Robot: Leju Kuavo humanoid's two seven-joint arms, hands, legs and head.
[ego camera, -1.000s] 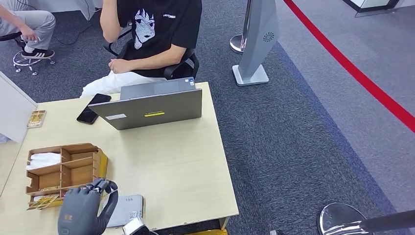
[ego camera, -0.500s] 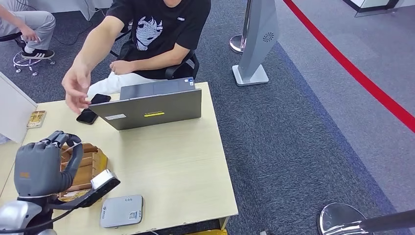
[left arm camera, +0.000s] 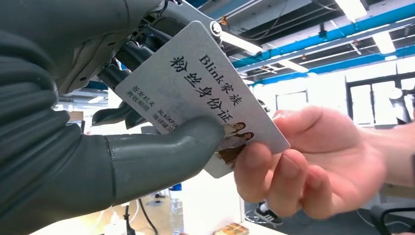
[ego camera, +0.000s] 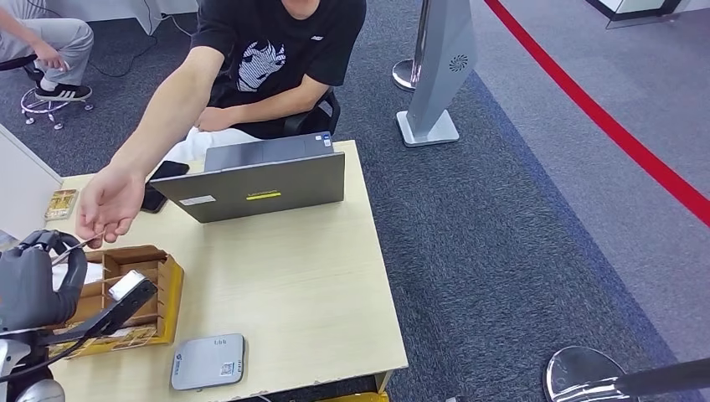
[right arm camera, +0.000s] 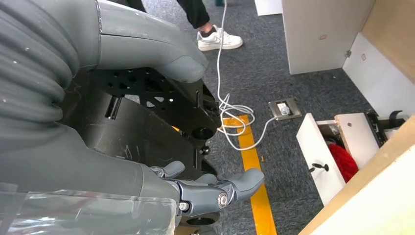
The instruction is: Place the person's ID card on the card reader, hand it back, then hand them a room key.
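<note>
Your left hand (left arm camera: 73,122) pinches one ID card (left arm camera: 205,93); person's hand (left arm camera: 313,161) grips its end. One laptop (ego camera: 259,180), one reader (ego camera: 208,362) on surface (ego camera: 310,285). Right hand (right arm camera: 147,147) holds nothing, fingers apart.

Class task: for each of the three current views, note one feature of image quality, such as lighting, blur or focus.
Head view: even, soft light, table sharp. Left wrist view: ID card print crisp, bright ceiling lights behind. Right wrist view: right hand close, carpet in focus.
</note>
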